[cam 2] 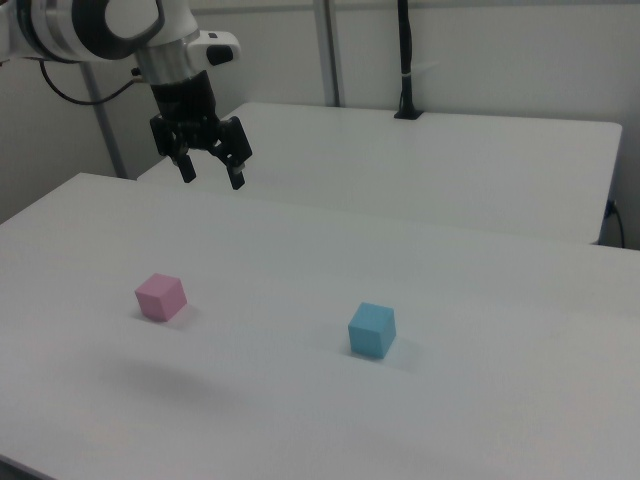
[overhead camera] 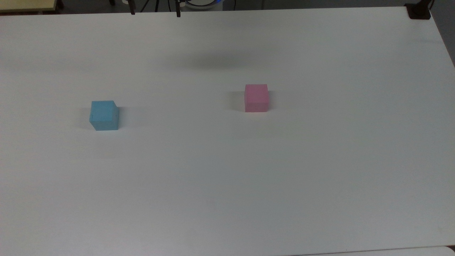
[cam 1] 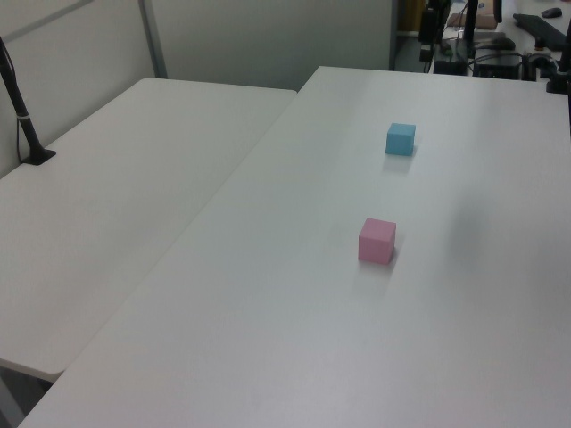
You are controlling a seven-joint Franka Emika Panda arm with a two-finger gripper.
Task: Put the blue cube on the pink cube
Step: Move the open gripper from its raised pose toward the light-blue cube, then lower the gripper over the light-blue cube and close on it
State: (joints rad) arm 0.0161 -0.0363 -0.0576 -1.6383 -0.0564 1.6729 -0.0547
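Two cubes apart: blue cube (cam 2: pixel 372 330), pink cube (cam 2: pixel 160 296); pincer (cam 2: pixel 211 173) spread, aloft

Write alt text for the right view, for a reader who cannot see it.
A robot arm's open gripper hangs above a white table, holding nothing. Below it on the table sit a pink cube, toward the right view's left, and a blue cube near the middle, well apart from each other. A second white table stands behind.
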